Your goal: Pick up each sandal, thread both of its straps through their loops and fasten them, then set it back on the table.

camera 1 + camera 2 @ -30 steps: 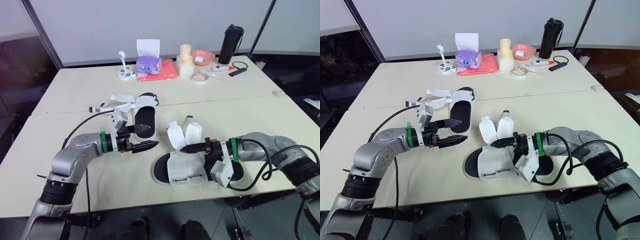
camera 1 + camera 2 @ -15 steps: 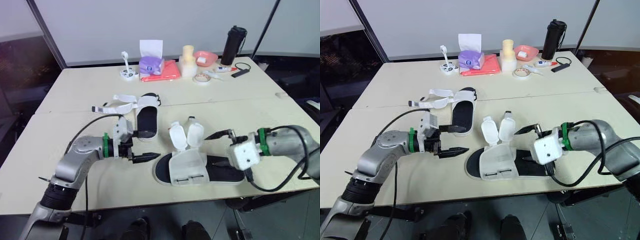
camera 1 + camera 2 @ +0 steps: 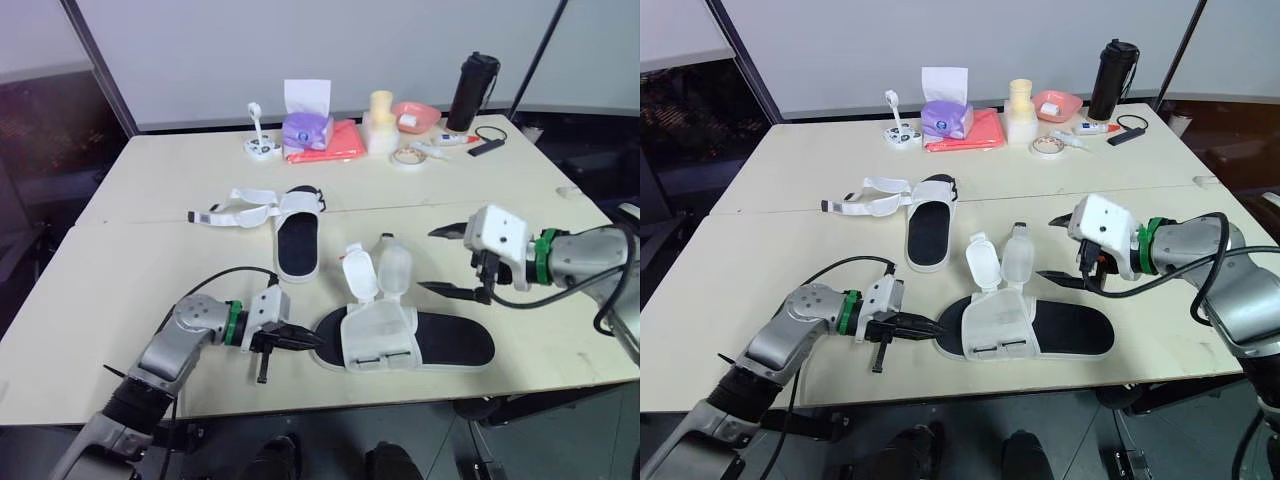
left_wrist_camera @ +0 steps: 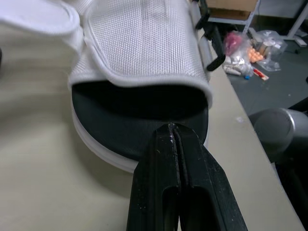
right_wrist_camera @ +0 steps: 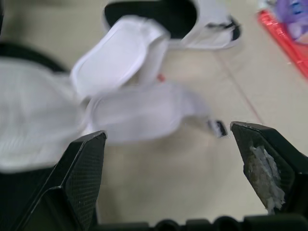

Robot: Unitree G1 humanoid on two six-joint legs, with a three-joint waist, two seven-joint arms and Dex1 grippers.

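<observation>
The near sandal point(image 3: 452, 340) has a black footbed and a white mesh upper point(image 3: 378, 335), and lies close to the table's front edge. Its two white straps point(image 3: 377, 272) stand loose and upright. My left gripper point(image 3: 310, 340) is shut, low on the table, with its tips at the sandal's toe end point(image 4: 120, 125); nothing shows between the fingers point(image 4: 159, 159). My right gripper point(image 3: 441, 260) hangs open above the table just right of the straps point(image 5: 130, 101). The far sandal point(image 3: 295, 240) lies flat beyond, its straps point(image 3: 235, 207) spread out to the left.
Along the table's far edge stand a purple tissue box point(image 3: 303, 125), a red cloth point(image 3: 325, 140), a cream container point(image 3: 379, 120), a pink bowl point(image 3: 412, 112), a tape roll point(image 3: 404, 156) and a black bottle point(image 3: 467, 90). A seam point(image 3: 480, 196) crosses the tabletop.
My left gripper dropped to the table, moved to the near sandal's toe and shut. My right gripper pulled back to the right and upward, away from the straps, staying open.
</observation>
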